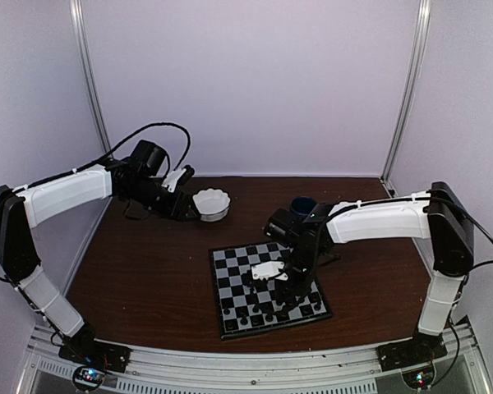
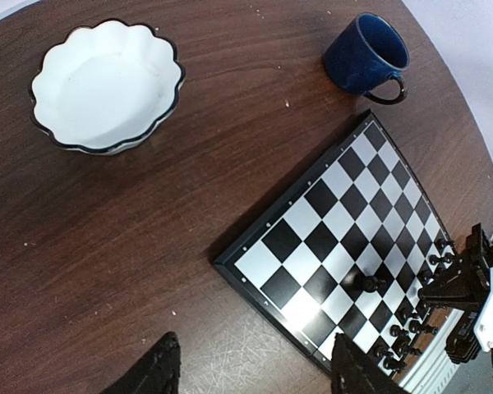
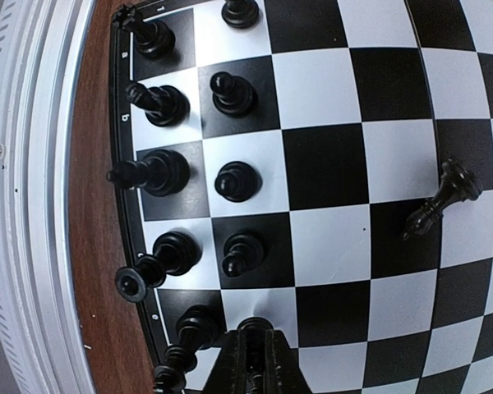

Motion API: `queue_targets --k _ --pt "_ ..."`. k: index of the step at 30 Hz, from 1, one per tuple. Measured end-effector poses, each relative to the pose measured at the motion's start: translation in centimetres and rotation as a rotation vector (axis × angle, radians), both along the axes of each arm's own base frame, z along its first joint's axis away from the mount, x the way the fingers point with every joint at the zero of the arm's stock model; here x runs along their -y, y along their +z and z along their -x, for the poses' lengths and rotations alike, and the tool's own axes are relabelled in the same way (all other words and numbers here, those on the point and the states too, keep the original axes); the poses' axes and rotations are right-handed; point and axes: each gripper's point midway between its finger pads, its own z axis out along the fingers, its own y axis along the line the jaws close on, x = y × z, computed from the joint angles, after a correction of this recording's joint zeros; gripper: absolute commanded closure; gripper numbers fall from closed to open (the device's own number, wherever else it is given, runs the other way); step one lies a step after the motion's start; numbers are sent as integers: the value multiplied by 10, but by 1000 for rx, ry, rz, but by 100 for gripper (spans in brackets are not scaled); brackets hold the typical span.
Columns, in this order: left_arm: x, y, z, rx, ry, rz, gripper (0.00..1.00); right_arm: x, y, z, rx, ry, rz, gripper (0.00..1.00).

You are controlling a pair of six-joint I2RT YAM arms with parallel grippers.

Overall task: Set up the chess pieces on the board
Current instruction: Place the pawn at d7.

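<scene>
The board (image 1: 230,264) lies on the brown table, right of centre. Several black chess pieces (image 3: 160,172) stand in two rows along its near edge (image 1: 271,316). One more piece (image 3: 441,201) lies tipped over on a middle square (image 2: 366,283). My right gripper (image 3: 252,341) is shut on a small black piece standing on a white square in the second row, low over the board (image 1: 289,275). My left gripper (image 2: 255,373) hangs open and empty above bare table, with the board's corner (image 2: 230,263) just ahead of it, and sits beside the bowl in the top view (image 1: 185,205).
A white scalloped bowl (image 1: 211,203) sits at the back left of the board, empty (image 2: 107,86). A dark blue mug (image 1: 302,205) stands behind the board (image 2: 366,57). The table's metal rim (image 3: 33,205) runs close beside the filled rows.
</scene>
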Motion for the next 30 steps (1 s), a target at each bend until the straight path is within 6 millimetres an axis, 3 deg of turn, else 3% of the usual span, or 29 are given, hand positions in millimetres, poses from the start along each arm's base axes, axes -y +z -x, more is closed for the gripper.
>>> queue_targets --k 18,30 --pt "0 0 0 0 0 0 37 1 -9 1 -13 -2 23 93" --pt "0 0 0 -1 -2 2 37 0 -9 1 -13 -5 21 80"
